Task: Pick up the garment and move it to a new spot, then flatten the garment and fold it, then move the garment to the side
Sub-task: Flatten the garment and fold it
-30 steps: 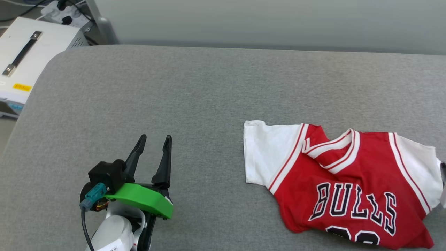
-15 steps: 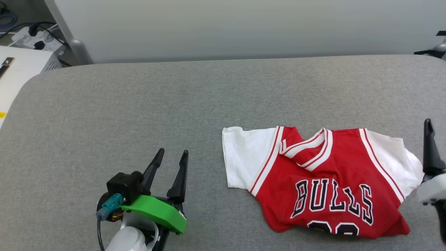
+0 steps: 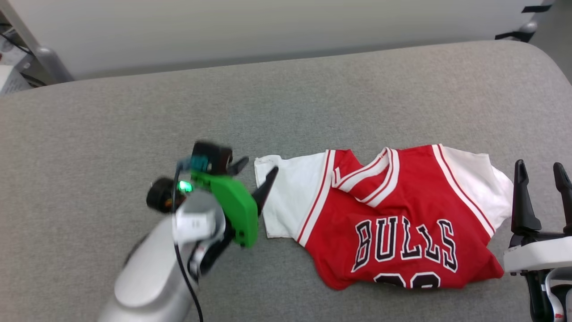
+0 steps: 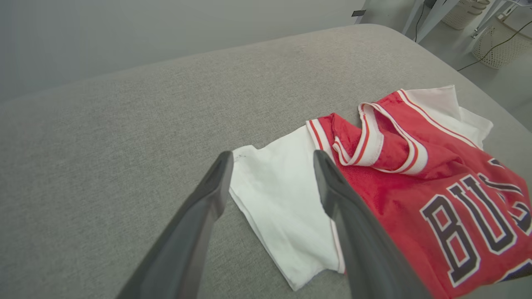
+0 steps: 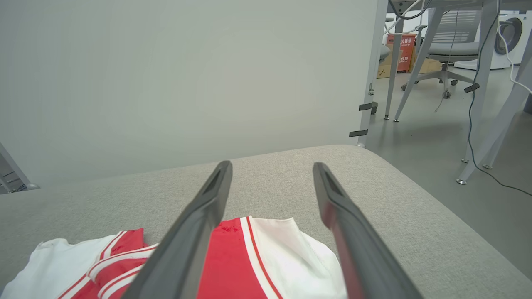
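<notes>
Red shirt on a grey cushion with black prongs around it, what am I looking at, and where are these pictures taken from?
It is a two-armed robot at a grey padded surface. One picture looks down from its head; the other two look along each arm's claw from a wrist camera. A red and white shirt reading BULLS lies rumpled on the surface. The left claw is open at the edge of one white sleeve; the right claw is open beside the other sleeve. Neither holds anything.
</notes>
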`<state>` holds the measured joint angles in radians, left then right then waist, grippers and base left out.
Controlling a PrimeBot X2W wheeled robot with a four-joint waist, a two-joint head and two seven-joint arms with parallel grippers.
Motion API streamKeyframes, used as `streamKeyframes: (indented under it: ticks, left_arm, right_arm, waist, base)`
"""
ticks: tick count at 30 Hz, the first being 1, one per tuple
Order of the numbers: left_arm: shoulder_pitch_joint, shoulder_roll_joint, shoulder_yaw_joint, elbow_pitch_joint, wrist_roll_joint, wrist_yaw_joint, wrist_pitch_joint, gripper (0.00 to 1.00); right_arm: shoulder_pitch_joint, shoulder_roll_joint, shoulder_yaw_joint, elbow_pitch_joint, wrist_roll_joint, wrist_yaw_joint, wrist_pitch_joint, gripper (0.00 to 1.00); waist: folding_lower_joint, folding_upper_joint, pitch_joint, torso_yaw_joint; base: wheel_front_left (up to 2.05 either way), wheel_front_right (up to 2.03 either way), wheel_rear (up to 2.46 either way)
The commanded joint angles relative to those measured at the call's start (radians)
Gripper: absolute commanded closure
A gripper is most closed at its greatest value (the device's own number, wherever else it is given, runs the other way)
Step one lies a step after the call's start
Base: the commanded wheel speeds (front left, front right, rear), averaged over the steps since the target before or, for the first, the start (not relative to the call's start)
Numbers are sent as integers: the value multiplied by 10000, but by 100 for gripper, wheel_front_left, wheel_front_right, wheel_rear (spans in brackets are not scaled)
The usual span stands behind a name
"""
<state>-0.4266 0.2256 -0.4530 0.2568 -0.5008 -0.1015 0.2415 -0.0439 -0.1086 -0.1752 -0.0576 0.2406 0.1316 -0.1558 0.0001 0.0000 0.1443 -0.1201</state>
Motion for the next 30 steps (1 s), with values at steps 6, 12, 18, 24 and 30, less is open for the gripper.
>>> streamKeyframes:
  ticks: [6, 12, 18, 24, 30]
  left_arm:
    - [-2259, 406, -698, 507, -720, -203, 3583, 0]
    - [-3406, 939, -1219, 1287, -974, -266, 5230, 0]
    - [-3931, 1417, -1634, 2396, -509, -278, 5258, 0]
    - [-4017, 1473, -1966, 3416, -494, -285, 5043, 0]
    - [-3871, 1472, -2527, 3705, -1135, -289, 5003, 100]
  right_arm:
    - [-438, 108, 139, 125, -36, -9, -232, 0]
    - [-687, 251, 377, 261, 9, -9, -458, 0]
    - [-819, 351, 442, 438, 73, -9, -600, 0]
    - [-906, 403, 487, 739, 89, -9, -754, 0]
    - [-912, 391, 461, 860, 56, -9, -826, 0]
  waist:
    - [-1, 0, 911, -940]
    - [-1, 0, 1353, -1482]
    - [-1, 0, 1715, -1839]
    - [-1, 0, 1817, -2024]
    - [-1, 0, 1763, -1993]
  base:
    - [0, 0, 0]
    - [0, 0, 0]
    - [0, 0, 0]
    - [0, 0, 0]
    - [0, 0, 0]
